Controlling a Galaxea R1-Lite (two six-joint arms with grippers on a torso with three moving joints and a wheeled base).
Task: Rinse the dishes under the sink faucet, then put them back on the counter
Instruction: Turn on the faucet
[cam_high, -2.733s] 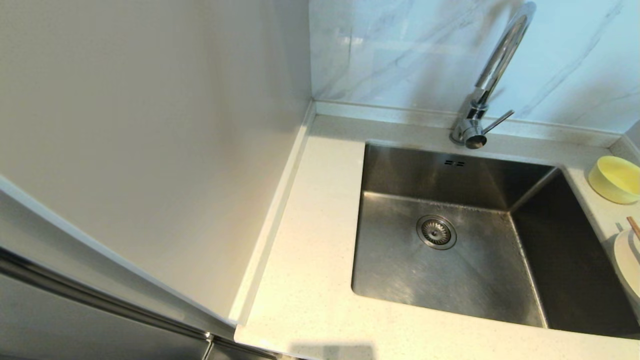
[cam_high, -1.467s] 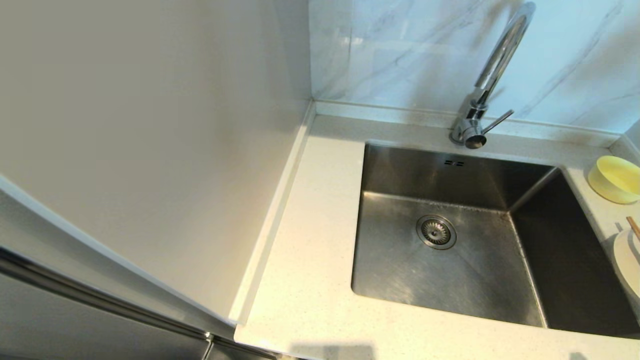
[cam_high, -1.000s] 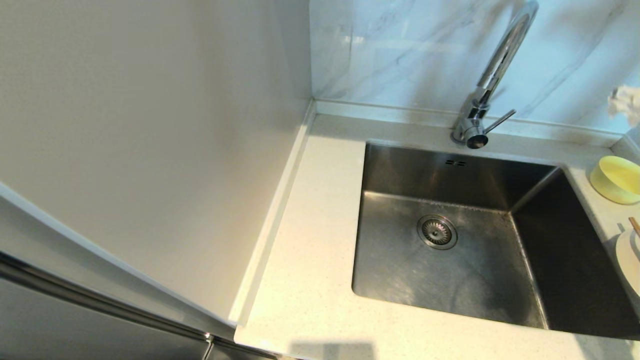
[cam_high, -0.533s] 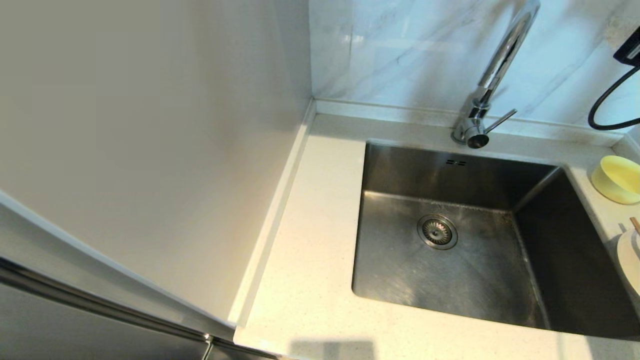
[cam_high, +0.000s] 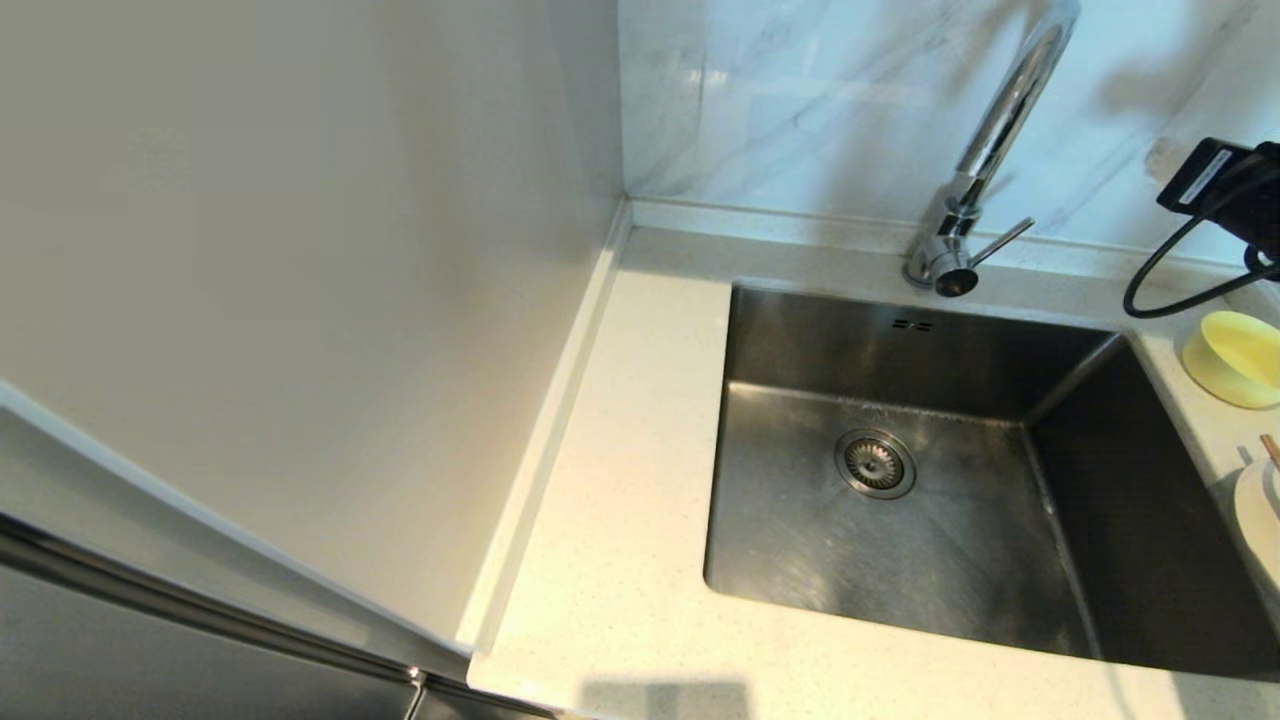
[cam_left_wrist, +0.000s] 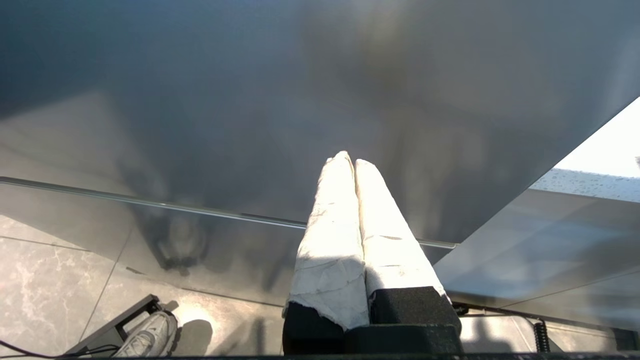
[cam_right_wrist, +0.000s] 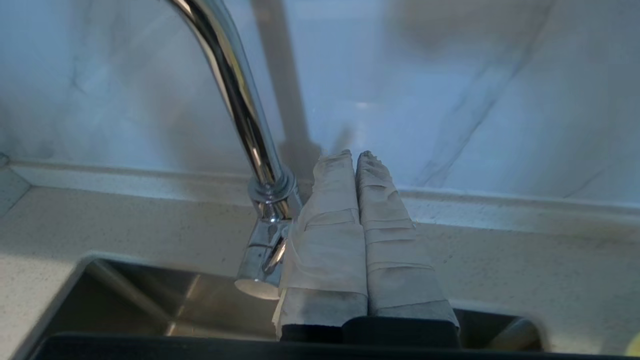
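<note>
The chrome faucet (cam_high: 990, 130) stands behind the steel sink (cam_high: 930, 560), its thin lever (cam_high: 1000, 243) pointing right. On the counter (cam_high: 620, 480) right of the sink sit the pale-yellow bowl (cam_high: 1235, 358), the edge of the white plate (cam_high: 1262, 515) and a chopstick tip (cam_high: 1270, 450). My right arm (cam_high: 1225, 185) hangs at the upper right, above the bowl. My right gripper (cam_right_wrist: 356, 156) is shut and empty, well right of the faucet (cam_right_wrist: 240, 110); in its own wrist view the lever (cam_right_wrist: 278, 252) is partly hidden behind one finger. My left gripper (cam_left_wrist: 350, 159) is shut and empty, low beside a grey cabinet front.
A marble-veined wall panel (cam_high: 800, 100) rises behind the faucet and a plain wall (cam_high: 300, 250) closes the left side. The round drain strainer (cam_high: 875, 463) lies in the sink floor. A black cable (cam_high: 1160, 290) loops from the right arm over the counter's back corner.
My right arm has come into the head view at the upper right and moved left toward the faucet. The dishes have not moved.
</note>
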